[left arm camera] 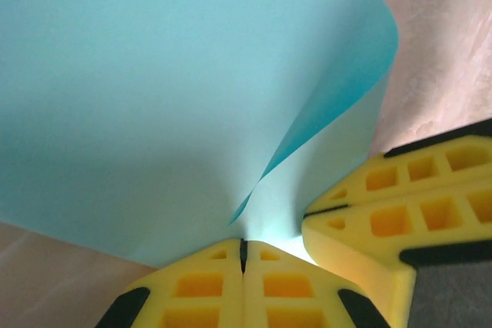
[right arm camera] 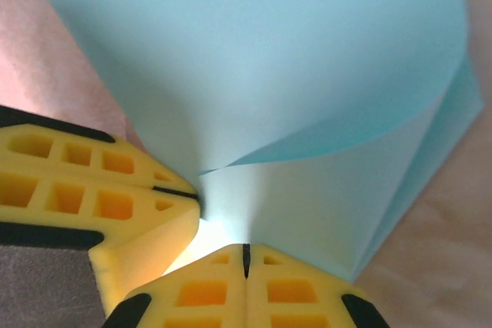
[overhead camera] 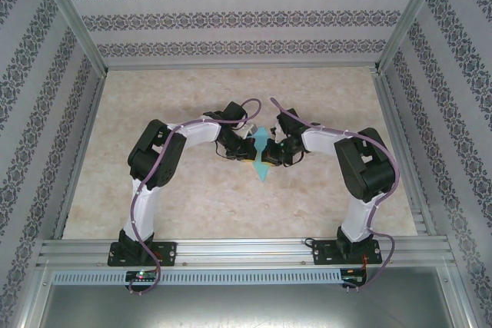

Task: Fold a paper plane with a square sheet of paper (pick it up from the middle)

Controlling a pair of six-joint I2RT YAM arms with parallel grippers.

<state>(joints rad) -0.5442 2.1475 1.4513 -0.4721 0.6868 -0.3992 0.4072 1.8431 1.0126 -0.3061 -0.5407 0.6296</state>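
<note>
The turquoise square sheet of paper [overhead camera: 261, 156] is lifted off the table between both arms, bent over into loose curved layers. My left gripper [overhead camera: 245, 148] is shut on its left side and my right gripper [overhead camera: 278, 151] is shut on its right side. In the left wrist view the sheet [left arm camera: 154, 74] rises from my pinched left gripper [left arm camera: 244, 247], with the right gripper [left arm camera: 309, 215] pinching it close by. In the right wrist view the sheet [right arm camera: 269, 59] fans up from my right gripper [right arm camera: 246, 250], the left gripper [right arm camera: 196, 196] beside it. No finished paper plane is in view.
The beige marbled table [overhead camera: 154, 197] spreads around the arms, bounded by patterned walls [overhead camera: 231, 13] at the back and sides. An aluminium rail [overhead camera: 246, 250] runs along the near edge by the arm bases.
</note>
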